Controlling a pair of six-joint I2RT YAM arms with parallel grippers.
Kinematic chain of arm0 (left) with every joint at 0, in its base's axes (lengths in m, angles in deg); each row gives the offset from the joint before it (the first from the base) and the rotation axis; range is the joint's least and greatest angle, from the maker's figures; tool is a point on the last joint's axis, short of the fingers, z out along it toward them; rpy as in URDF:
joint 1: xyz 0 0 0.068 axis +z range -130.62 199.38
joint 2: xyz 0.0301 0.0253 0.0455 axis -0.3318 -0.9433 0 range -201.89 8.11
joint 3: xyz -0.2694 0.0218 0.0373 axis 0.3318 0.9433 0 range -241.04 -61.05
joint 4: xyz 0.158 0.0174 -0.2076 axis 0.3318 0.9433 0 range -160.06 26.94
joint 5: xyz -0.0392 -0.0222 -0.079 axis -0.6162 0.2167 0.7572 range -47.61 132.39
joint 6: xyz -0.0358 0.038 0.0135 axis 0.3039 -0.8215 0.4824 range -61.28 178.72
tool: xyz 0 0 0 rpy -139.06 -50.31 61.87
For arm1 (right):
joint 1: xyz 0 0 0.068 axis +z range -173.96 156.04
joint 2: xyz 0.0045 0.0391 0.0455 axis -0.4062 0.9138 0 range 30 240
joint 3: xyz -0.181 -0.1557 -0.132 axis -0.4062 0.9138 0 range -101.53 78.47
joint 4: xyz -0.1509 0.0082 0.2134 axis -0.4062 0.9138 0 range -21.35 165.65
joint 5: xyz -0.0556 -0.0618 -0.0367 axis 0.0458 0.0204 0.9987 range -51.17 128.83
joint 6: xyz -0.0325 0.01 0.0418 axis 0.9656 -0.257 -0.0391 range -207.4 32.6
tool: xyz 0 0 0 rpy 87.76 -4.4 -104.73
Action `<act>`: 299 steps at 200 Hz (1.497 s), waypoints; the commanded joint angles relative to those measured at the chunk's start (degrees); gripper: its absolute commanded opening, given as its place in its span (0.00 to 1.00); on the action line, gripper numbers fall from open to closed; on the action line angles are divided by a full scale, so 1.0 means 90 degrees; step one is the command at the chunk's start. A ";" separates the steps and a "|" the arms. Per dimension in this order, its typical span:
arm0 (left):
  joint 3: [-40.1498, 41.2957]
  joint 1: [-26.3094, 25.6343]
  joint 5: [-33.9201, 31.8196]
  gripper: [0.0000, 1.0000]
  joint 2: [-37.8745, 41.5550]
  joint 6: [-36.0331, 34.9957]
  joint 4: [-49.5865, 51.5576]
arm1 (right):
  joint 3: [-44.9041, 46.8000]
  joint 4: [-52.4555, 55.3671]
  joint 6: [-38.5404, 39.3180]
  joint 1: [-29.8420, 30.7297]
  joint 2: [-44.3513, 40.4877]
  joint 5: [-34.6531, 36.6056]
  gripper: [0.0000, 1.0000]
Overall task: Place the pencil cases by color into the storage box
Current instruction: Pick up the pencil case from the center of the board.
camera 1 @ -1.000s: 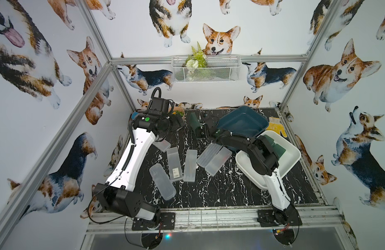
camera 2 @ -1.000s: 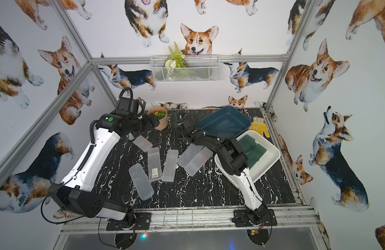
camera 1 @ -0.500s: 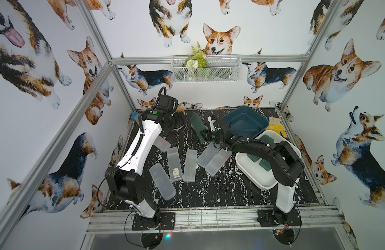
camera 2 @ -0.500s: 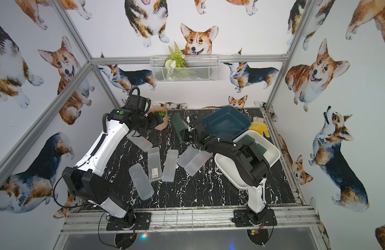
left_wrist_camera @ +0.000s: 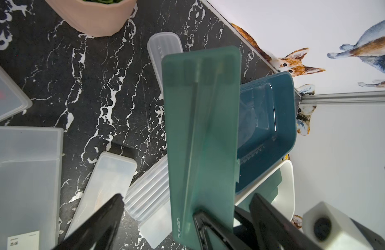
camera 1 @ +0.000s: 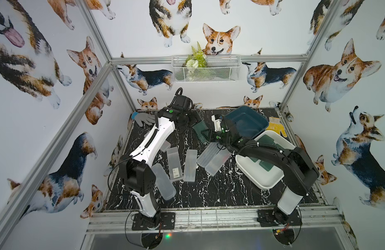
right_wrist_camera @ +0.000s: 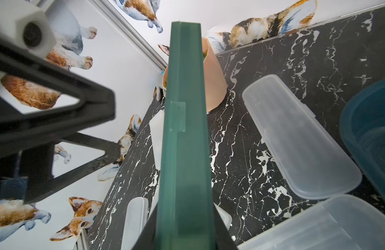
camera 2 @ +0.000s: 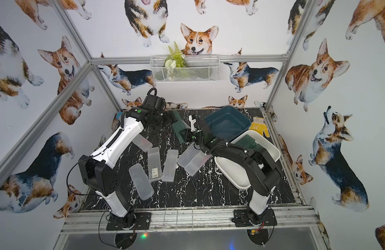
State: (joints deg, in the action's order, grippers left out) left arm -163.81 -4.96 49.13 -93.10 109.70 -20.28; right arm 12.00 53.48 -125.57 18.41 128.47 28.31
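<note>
A dark green pencil case [camera 1: 199,127] [camera 2: 179,127] hangs tilted above the table's back middle. My right gripper [camera 1: 205,135] [right_wrist_camera: 185,233] is shut on its near end, gripping the flat faces [right_wrist_camera: 185,140]. My left gripper [camera 1: 193,120] [left_wrist_camera: 187,195] is open, its fingers [left_wrist_camera: 109,216] standing wide on either side of the green case [left_wrist_camera: 202,129] with gaps. Several frosted pencil cases [camera 1: 173,163] [camera 1: 190,165] [camera 1: 209,154] lie on the black marble table. The white storage box [camera 1: 265,184] at the right holds green cases [camera 1: 266,140].
A dark blue box [camera 1: 245,123] leans on the white box's back rim. A peach pot [left_wrist_camera: 96,15] stands at the back by the left gripper. A grey glove [camera 1: 144,118] lies back left, a yellow glove [camera 1: 277,127] back right. A wire basket [camera 1: 205,69] hangs on the back wall.
The green case has shifted slightly to the right and tilted. My left arm has followed it toward the middle, and my right arm has lifted and folded back.
</note>
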 commanded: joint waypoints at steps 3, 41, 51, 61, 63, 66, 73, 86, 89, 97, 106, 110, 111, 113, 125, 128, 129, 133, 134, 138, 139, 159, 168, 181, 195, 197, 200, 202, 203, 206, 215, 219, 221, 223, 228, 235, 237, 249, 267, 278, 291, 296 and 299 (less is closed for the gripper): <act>-0.0069 -0.0051 -0.0059 0.94 -0.0072 0.0101 -0.0418 | 0.0100 -0.0442 -0.0193 0.0009 -0.0239 -0.0118 0.27; 0.0069 -0.0089 -0.0055 0.95 -0.0051 0.0048 -0.0765 | 0.0175 -0.0477 -0.0462 0.0009 -0.0412 -0.0273 0.27; 0.0165 -0.0098 -0.0075 0.95 -0.0025 0.0048 -0.0870 | 0.0169 -0.0501 -0.0490 0.0009 -0.0434 -0.0319 0.27; 0.0278 -0.0095 -0.0051 0.95 0.0022 0.0072 -0.1049 | 0.0153 -0.0492 -0.0527 0.0009 -0.0443 -0.0355 0.27; 0.0293 -0.0098 -0.0047 0.95 0.0029 0.0074 -0.1083 | 0.0146 -0.0491 -0.0532 0.0009 -0.0444 -0.0374 0.27; 0.0319 -0.0091 -0.0049 0.96 0.0035 0.0086 -0.1124 | 0.0142 -0.0496 -0.0550 0.0009 -0.0449 -0.0385 0.27; 0.0359 -0.0091 -0.0048 0.96 0.0036 0.0092 -0.1194 | 0.0124 -0.0497 -0.0570 0.0009 -0.0452 -0.0433 0.27; 0.0400 -0.0096 -0.0018 0.96 0.0025 0.0122 -0.1307 | 0.0106 -0.0497 -0.0624 0.0009 -0.0473 -0.0480 0.27; 0.0417 -0.0095 -0.0026 0.96 0.0020 0.0131 -0.1341 | 0.0110 -0.0492 -0.0635 0.0009 -0.0479 -0.0499 0.27; 0.0440 -0.0093 -0.0010 0.96 0.0015 0.0162 -0.1429 | 0.0087 -0.0494 -0.0641 0.0009 -0.0492 -0.0525 0.27; 0.0469 -0.0082 -0.0005 0.95 0.0010 0.0182 -0.1535 | 0.0070 -0.0460 -0.0646 0.0009 -0.0502 -0.0541 0.27; 0.0478 -0.0087 -0.0006 0.95 -0.0002 0.0203 -0.1584 | 0.0059 -0.0459 -0.0650 0.0009 -0.0502 -0.0548 0.27; 0.0479 -0.0088 -0.0002 0.95 0.0002 0.0204 -0.1595 | 0.0056 -0.0455 -0.0651 0.0009 -0.0507 -0.0554 0.28; 0.0480 -0.0089 0.0009 0.95 -0.0010 0.0209 -0.1615 | 0.0061 -0.0453 -0.0646 0.0009 -0.0511 -0.0550 0.27; 0.0481 -0.0082 0.0033 0.94 -0.0042 0.0257 -0.1717 | 0.0045 -0.0430 -0.0660 0.0009 -0.0522 -0.0586 0.28; 0.0476 -0.0079 0.0033 0.93 -0.0054 0.0279 -0.1735 | 0.0043 -0.0424 -0.0667 0.0009 -0.0522 -0.0593 0.27; 0.0473 -0.0079 0.0038 0.93 -0.0059 0.0281 -0.1743 | 0.0043 -0.0418 -0.0664 0.0009 -0.0522 -0.0591 0.28; 0.0474 -0.0079 0.0049 0.92 -0.0067 0.0299 -0.1759 | 0.0043 -0.0418 -0.0679 0.0009 -0.0522 -0.0599 0.28; 0.0472 -0.0079 0.0051 0.92 -0.0070 0.0310 -0.1765 | 0.0043 -0.0416 -0.0680 0.0009 -0.0522 -0.0599 0.28; 0.0462 -0.0079 0.0052 0.91 -0.0083 0.0326 -0.1778 | 0.0050 -0.0414 -0.0686 0.0009 -0.0531 -0.0607 0.28; 0.0461 -0.0074 0.0056 0.91 -0.0088 0.0329 -0.1784 | 0.0051 -0.0418 -0.0683 0.0009 -0.0531 -0.0607 0.28; 0.0467 -0.0072 0.0073 0.83 -0.0103 0.0361 -0.1858 | 0.0043 -0.0380 -0.0688 0.0009 -0.0551 -0.0640 0.28; 0.0478 -0.0069 0.0084 0.72 -0.0114 0.0391 -0.1878 | 0.0041 -0.0372 -0.0681 0.0009 -0.0560 -0.0657 0.28; 0.0451 -0.0061 0.0100 0.60 -0.0141 0.0412 -0.1879 | 0.0043 -0.0357 -0.0680 0.0009 -0.0570 -0.0666 0.28; 0.0452 -0.0061 0.0116 0.52 -0.0132 0.0423 -0.1879 | 0.0040 -0.0359 -0.0679 0.0009 -0.0571 -0.0672 0.28; 0.0451 -0.0062 0.0114 0.52 -0.0132 0.0418 -0.1879 | 0.0042 -0.0360 -0.0680 0.0009 -0.0571 -0.0673 0.28; 0.0451 -0.0062 0.0118 0.51 -0.0119 0.0413 -0.1870 | 0.0043 -0.0361 -0.0680 0.0009 -0.0570 -0.0676 0.28; 0.0451 -0.0060 0.0117 0.51 -0.0114 0.0410 -0.1869 | 0.0043 -0.0361 -0.0678 0.0009 -0.0568 -0.0676 0.28; 0.0456 -0.0060 0.0118 0.51 -0.0113 0.0410 -0.1869 | 0.0043 -0.0358 -0.0679 0.0009 -0.0564 -0.0676 0.28; 0.0453 -0.0067 0.0110 0.51 -0.0105 0.0410 -0.1869 | 0.0040 -0.0363 -0.0680 0.0009 -0.0570 -0.0671 0.28; 0.0460 -0.0060 0.0101 0.50 -0.0075 0.0395 -0.1845 | 0.0043 -0.0354 -0.0680 0.0009 -0.0554 -0.0688 0.28; 0.0461 -0.0068 0.0087 0.50 -0.0065 0.0373 -0.1841 | 0.0034 -0.0348 -0.0679 0.0009 -0.0551 -0.0697 0.28; 0.0466 -0.0062 0.0080 0.50 -0.0051 0.0366 -0.1835 | 0.0031 -0.0353 -0.0675 0.0009 -0.0546 -0.0704 0.29; 0.0462 -0.0065 0.0068 0.50 -0.0041 0.0362 -0.1831 | 0.0032 -0.0354 -0.0679 0.0009 -0.0543 -0.0705 0.29; 0.0464 -0.0062 0.0049 0.50 -0.0027 0.0339 -0.1807 | 0.0033 -0.0354 -0.0679 0.0009 -0.0542 -0.0706 0.29; 0.0461 -0.0063 0.0033 0.50 0.0000 0.0306 -0.1779 | 0.0049 -0.0354 -0.0693 0.0009 -0.0537 -0.0711 0.29; 0.0461 -0.0060 0.0027 0.50 -0.0003 0.0296 -0.1780 | 0.0052 -0.0366 -0.0698 0.0009 -0.0533 -0.0717 0.29; 0.0461 -0.0059 -0.0020 0.50 0.0038 0.0244 -0.1752 | 0.0067 -0.0382 -0.0726 0.0009 -0.0522 -0.0744 0.30; 0.0471 -0.0068 -0.0092 0.49 0.0098 0.0142 -0.1718 | 0.0081 -0.0404 -0.0758 0.0009 -0.0519 -0.0779 0.34; 0.0456 -0.0064 -0.0126 0.48 0.0131 0.0074 -0.1693 | 0.0084 -0.0414 -0.0758 0.0009 -0.0529 -0.0785 0.40; 0.0430 -0.0071 -0.0164 0.48 0.0132 -0.0020 -0.1666 | 0.0099 -0.0433 -0.0758 0.0009 -0.0550 -0.0790 0.56; 0.0399 -0.0079 -0.0185 0.48 0.0135 -0.0053 -0.1657 | 0.0103 -0.0415 -0.0744 0.0009 -0.0568 -0.0779 0.61; 0.0385 -0.0086 -0.0194 0.48 0.0132 -0.0082 -0.1647 | 0.0117 -0.0421 -0.0738 0.0009 -0.0578 -0.0775 0.64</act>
State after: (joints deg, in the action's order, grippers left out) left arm -159.61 -5.66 49.06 -92.40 111.19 -34.36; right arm 12.87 52.21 -131.34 18.41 123.88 22.27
